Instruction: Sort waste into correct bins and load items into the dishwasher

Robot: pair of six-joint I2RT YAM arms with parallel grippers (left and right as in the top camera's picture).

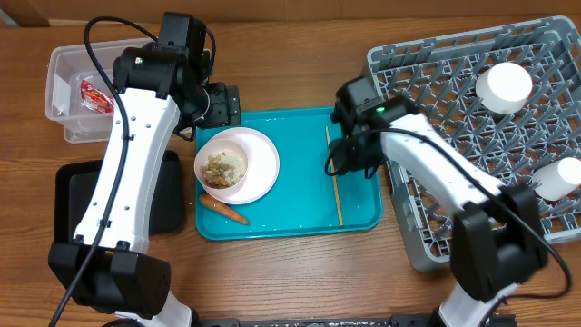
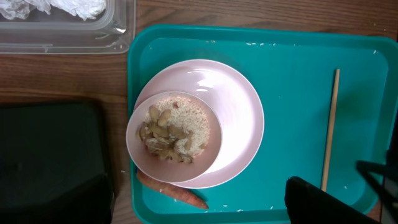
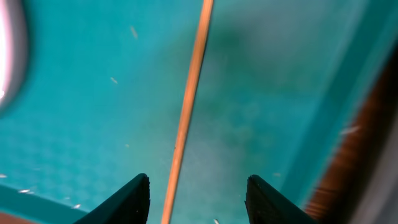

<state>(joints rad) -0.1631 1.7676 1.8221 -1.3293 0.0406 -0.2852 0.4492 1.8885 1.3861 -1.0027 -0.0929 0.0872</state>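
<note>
A white plate (image 1: 259, 163) on the teal serving tray (image 1: 300, 213) carries a white bowl (image 1: 222, 168) of beige food scraps (image 2: 171, 130). An orange carrot (image 1: 223, 210) lies beside the plate. One wooden chopstick (image 1: 336, 177) lies on the tray's right side. The clear tub (image 1: 64, 77) holds a red wrapper (image 1: 94, 94) and white tissue (image 2: 56, 7). My left gripper (image 1: 218, 104) is open and empty above the tray's far edge. My right gripper (image 3: 198, 193) is open, low over the tray, with the chopstick (image 3: 186, 118) between its fingers, untouched.
The black tray (image 1: 82, 195) sits left of the teal tray, in front of the clear tub. The grey dish rack (image 1: 454, 82) stands at the right and holds two white cups (image 1: 504, 86) (image 1: 563, 179). Rice grains are scattered on the teal tray.
</note>
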